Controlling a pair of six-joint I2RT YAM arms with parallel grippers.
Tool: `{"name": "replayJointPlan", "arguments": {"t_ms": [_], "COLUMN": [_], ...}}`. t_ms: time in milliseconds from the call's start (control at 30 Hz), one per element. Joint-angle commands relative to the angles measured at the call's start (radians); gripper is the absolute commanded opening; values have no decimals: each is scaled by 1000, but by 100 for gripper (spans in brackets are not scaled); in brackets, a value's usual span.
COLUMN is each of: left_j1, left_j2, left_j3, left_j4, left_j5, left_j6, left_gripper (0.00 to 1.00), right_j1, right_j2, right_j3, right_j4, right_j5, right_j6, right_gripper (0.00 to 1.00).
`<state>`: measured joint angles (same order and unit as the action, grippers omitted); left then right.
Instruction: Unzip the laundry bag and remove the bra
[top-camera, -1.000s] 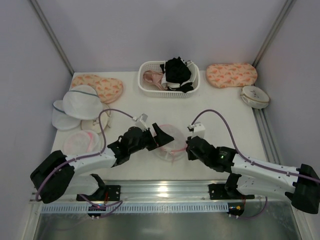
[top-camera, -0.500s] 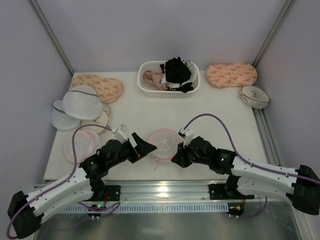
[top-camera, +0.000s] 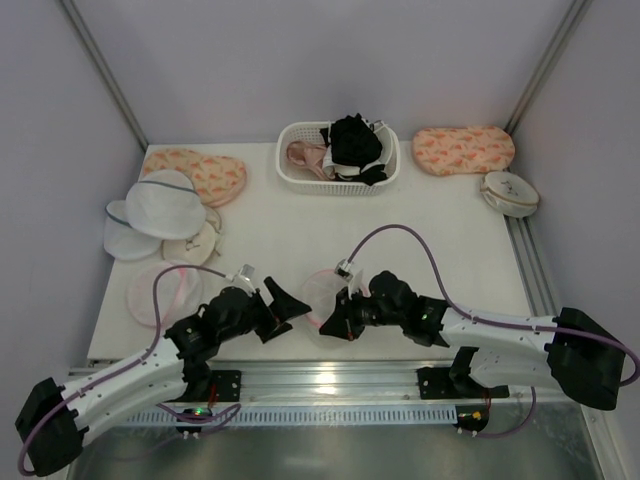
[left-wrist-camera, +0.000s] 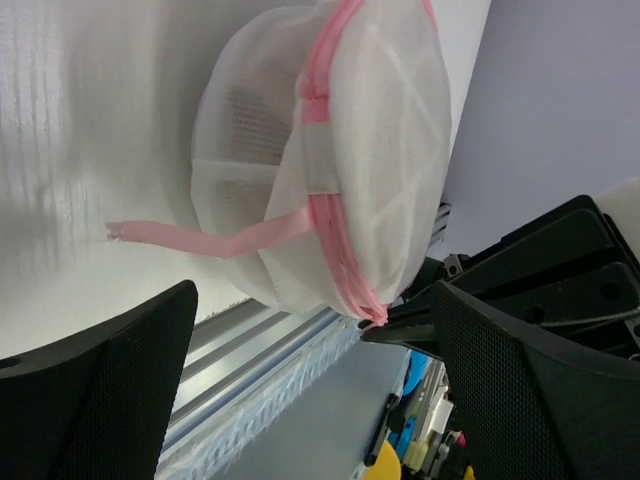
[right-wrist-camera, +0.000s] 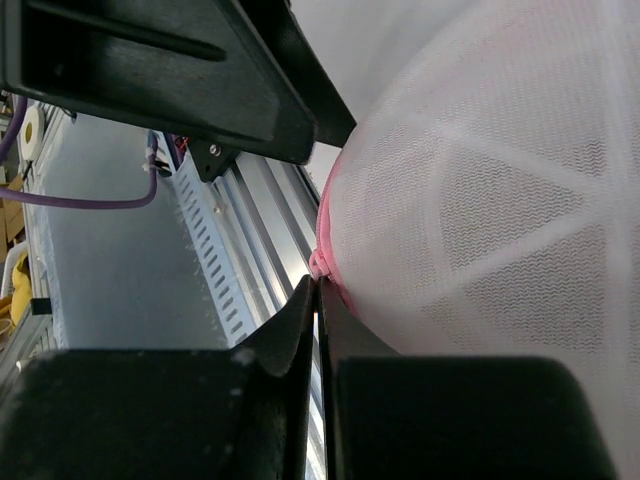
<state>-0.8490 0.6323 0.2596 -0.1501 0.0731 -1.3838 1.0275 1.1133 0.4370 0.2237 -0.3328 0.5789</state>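
Observation:
The laundry bag (top-camera: 322, 290), a round white mesh pouch with a pink zip rim (left-wrist-camera: 322, 200), lies near the table's front edge between my two grippers. My right gripper (top-camera: 337, 320) is shut on the pink zip pull (right-wrist-camera: 320, 264) at the bag's near rim. My left gripper (top-camera: 283, 304) stands open just left of the bag, apart from it, its black fingers (left-wrist-camera: 105, 390) wide on either side of the view. A pink ribbon (left-wrist-camera: 200, 238) trails from the bag across the table. No bra shows inside the mesh.
A white basket (top-camera: 300, 178) with pink and black garments stands at the back. Peach patterned pouches (top-camera: 205, 172) (top-camera: 463, 150) and a cream round case (top-camera: 510, 192) sit at the back corners. More mesh bags (top-camera: 160, 205) (top-camera: 158, 292) lie left. A metal rail (top-camera: 320, 378) borders the near edge.
My left gripper stayed wide open and drew back toward the near left. My right gripper, still shut, pulled the bag's rim left and toward the front edge.

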Motion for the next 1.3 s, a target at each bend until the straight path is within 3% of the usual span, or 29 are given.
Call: {"name": "replayJointPlan", "arguments": {"t_ms": [0,33,133,200,300,333,433,467,667,933,1067,1267], "left_j1": [-4,-4,-4,-5,-7,-7,-9,-9,-9,-5,-5,-4], "left_j2": [39,65,118,179,254,271,303,303,241,193,202,240], "left_j3": [-54,-65,-57,-49,-33,-30,-16,-16,-20,-14,-8,7], "left_j4": [208,300,372,447,538,555,566,563,462,388,391,397], "left_j5": [11,-4,-19,-22,-19,-21,-32,-38,-128,-162,-145,-105], "left_j6": [-69,-84,-100,-103,-101,-101,-101,-100,-77,-44,-31,-11], "left_gripper": [99,99,99,94,58,35,3,0,0,0,0,0], "right_j1": [0,-1,0,0,0,0,0,0,2,2,2,-3], "right_j2": [3,6,8,8,3,2,-13,-20,-59,-78,-90,-25], "right_j3": [25,23,17,12,6,5,5,5,25,89,92,146], "right_j4": [101,103,101,101,103,97,69,60,-57,-427,-590,-687], "right_j5": [-23,-23,-20,-18,-14,-11,6,11,41,46,231,557], "right_j6": [1,-1,-4,-4,-4,-4,-14,-17,-65,-189,-165,-68], "right_gripper": [4,4,4,4,4,4,4,4,4,4,4,4]}}
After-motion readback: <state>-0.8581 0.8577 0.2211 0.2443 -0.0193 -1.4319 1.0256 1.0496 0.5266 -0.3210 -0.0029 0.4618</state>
